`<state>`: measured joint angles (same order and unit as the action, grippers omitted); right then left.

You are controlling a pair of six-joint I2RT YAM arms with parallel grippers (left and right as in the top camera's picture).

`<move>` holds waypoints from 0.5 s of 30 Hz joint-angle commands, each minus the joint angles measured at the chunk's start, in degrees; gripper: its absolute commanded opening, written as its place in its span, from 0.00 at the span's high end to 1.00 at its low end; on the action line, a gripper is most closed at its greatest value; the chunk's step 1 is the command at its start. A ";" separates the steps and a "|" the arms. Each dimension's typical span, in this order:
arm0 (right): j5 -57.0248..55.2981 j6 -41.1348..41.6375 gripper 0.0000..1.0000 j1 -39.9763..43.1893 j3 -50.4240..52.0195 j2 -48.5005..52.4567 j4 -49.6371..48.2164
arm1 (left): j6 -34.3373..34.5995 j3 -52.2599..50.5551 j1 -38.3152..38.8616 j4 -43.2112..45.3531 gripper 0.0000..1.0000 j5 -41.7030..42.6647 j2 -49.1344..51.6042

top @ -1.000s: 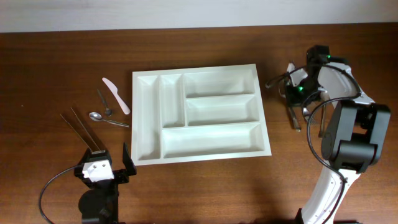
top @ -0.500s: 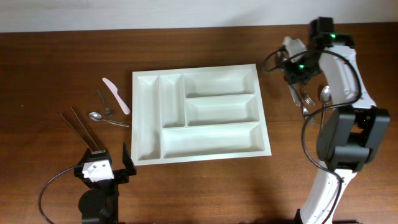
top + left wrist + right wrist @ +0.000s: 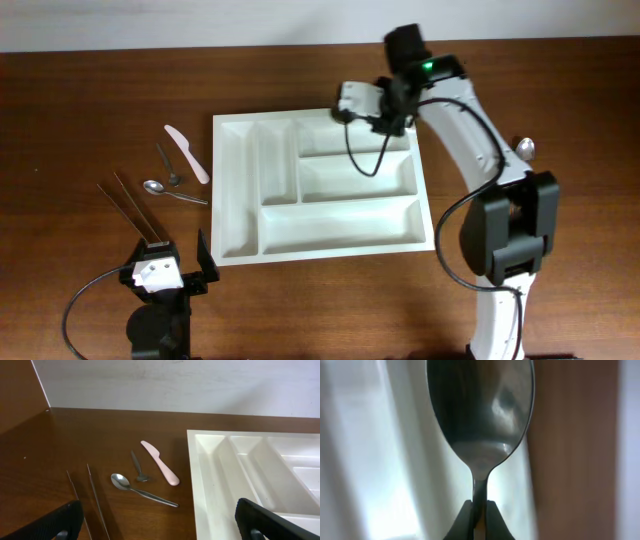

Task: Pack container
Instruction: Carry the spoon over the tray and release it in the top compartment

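The container (image 3: 340, 225), flat on the middle of the tabletop (image 3: 100, 80), looks light, stiff and slick, best taken by its thin rim, while the jaws of the right gripper (image 3: 479, 519) above its far edge pinch a hard, smooth spoon (image 3: 480, 405) by the neck, and those of the left gripper (image 3: 168, 265) stand spread and empty.

right arm (image 3: 470, 125): white links, black joints, green LED (image 3: 428, 68), black cable (image 3: 350, 150) | left arm (image 3: 155, 290): black base, white block (image 3: 153, 272), grey cable (image 3: 72, 310) | left claw (image 3: 162, 521): black fingers (image 3: 60, 521)

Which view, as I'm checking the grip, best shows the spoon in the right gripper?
Right wrist: the spoon fills the frame, its handle pinched by the right gripper. Overhead: it is not discernible above the container. Left wrist misses it.
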<state>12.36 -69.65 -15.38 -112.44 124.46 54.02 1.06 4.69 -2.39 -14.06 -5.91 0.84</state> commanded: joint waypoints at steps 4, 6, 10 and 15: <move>1.97 -8.11 0.96 -1.11 -1.36 2.03 -4.42 | -0.87 -0.35 -0.39 0.15 0.01 0.72 -0.55; 2.97 -8.09 0.96 -1.09 -1.36 2.73 -4.13 | -0.90 -0.35 -0.39 0.15 0.01 0.72 -0.55; 4.04 -7.87 0.96 -1.11 -1.36 4.15 -3.69 | -0.90 -0.35 -0.39 0.15 0.01 0.72 -0.55; 5.27 -6.64 0.72 -1.11 -1.36 4.24 -4.39 | -0.90 -0.35 -0.39 0.15 0.01 0.72 -0.55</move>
<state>15.18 -76.44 -16.56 -112.62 128.73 50.11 1.06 4.69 -2.39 -14.06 -5.91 0.84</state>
